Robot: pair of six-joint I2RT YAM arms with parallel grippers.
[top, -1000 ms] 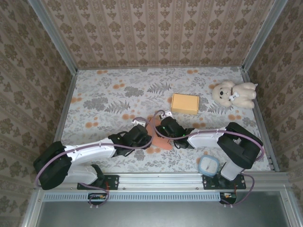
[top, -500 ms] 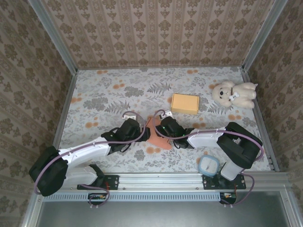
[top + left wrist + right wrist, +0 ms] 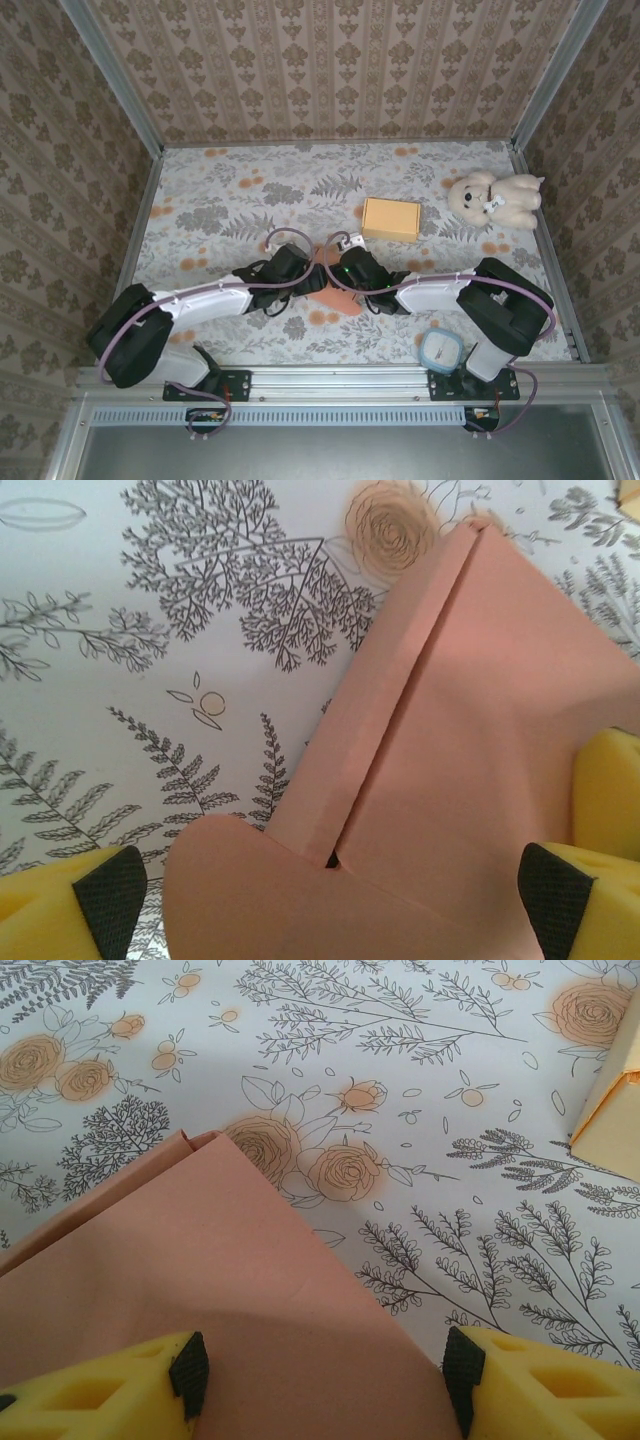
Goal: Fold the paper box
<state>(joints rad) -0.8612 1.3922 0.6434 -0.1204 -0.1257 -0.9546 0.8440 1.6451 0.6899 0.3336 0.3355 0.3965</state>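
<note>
Patterned wallpaper walls (image 3: 330,70) close in a counter (image 3: 220,200) covered with a floral cloth. At its middle, between the two arms, lies the paper box (image 3: 337,300), a pink sheet that is mostly flat, not formed into a container and with nothing in it. In the left wrist view we see one long flap creased and raised along its left side, and a rounded tab nearest the camera.

The left tool (image 3: 332,890) is released. Its yellow fingers (image 3: 110,895) stand wide apart at the lower corners of that view, with the pink sheet spanning the gap between them. The right tool (image 3: 327,1372) has its fingers (image 3: 190,1372) apart, over the near part of the same sheet. They do not pinch the sheet.

Just behind the pink sheet sits a yellow box (image 3: 391,219), already folded and closed, so its inside is hidden from us. A teddy bear (image 3: 495,198) lies near the far right corner. A round tub (image 3: 423,348) with a blue rim rests by the right arm's base; we cannot make out its contents
</note>
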